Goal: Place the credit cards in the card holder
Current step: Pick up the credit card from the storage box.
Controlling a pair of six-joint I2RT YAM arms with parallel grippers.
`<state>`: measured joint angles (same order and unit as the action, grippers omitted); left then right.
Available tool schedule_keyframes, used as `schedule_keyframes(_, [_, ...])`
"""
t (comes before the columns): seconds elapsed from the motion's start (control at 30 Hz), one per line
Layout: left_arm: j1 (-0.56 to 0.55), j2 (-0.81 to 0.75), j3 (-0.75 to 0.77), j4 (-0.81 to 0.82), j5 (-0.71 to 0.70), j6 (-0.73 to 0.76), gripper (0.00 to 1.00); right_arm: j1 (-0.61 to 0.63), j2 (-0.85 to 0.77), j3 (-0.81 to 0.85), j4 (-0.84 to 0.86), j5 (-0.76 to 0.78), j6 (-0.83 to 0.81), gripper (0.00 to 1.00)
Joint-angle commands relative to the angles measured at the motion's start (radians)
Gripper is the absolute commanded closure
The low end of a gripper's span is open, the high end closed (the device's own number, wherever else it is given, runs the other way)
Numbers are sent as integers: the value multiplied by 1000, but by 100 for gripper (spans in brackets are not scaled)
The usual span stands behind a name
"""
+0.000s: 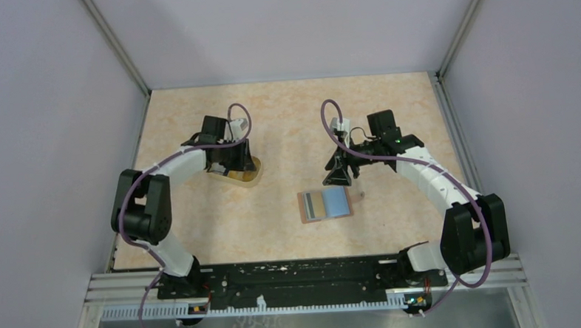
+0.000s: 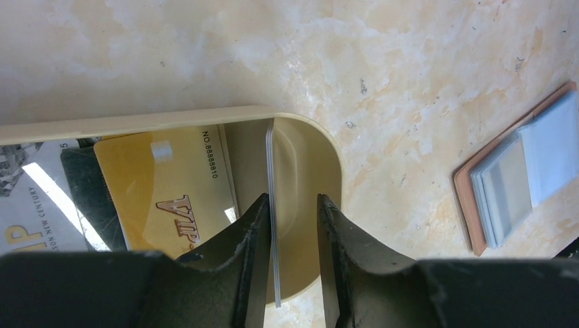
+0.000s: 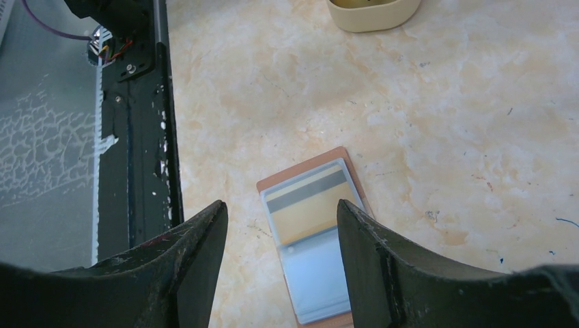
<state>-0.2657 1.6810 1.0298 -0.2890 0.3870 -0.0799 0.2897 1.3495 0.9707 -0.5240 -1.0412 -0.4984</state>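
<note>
- The left claw (image 2: 292, 199) is reaching into the cup (image 2: 311, 147) on the left of the tabletop (image 2: 410, 82), with its jaws partly spread.
- A white card (image 2: 271, 164) is standing on edge between those jaws, resting against one finger (image 2: 249, 236); the other finger is sitting apart from it.
- More cards are lying in the cup, among them a gold card (image 2: 157, 184) marked VIP.
- The holder (image 3: 321, 287) is lying open and flat near the tabletop's middle, well apart from the cup, with its blue lining facing up.
- A striped card (image 3: 305, 205), gold with a dark band, is showing through a clear pocket in one half.
- The right claw (image 3: 280, 205) is hovering above the holder, jaws spread wide and gripping nothing.
</note>
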Motion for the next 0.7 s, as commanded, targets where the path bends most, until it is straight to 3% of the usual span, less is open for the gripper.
schedule_keyframes(0.0, [3,48,42,-17,39,3,64,-3,-30,28,16,-21,-20,40])
schedule_keyframes(0.1, [3,66,52,-20,46,3,65,-3,-32,29,16,-20,-20,40])
schedule_keyframes(0.23, [3,74,61,-28,35,3,73,-3,-32,28,16,-21,-20,40])
schedule_keyframes(0.37, [4,69,62,-29,29,0,100,-3,-32,29,16,-21,-20,40])
schedule_keyframes(0.67, [28,38,44,-18,35,-7,100,-3,-33,29,17,-21,-20,40])
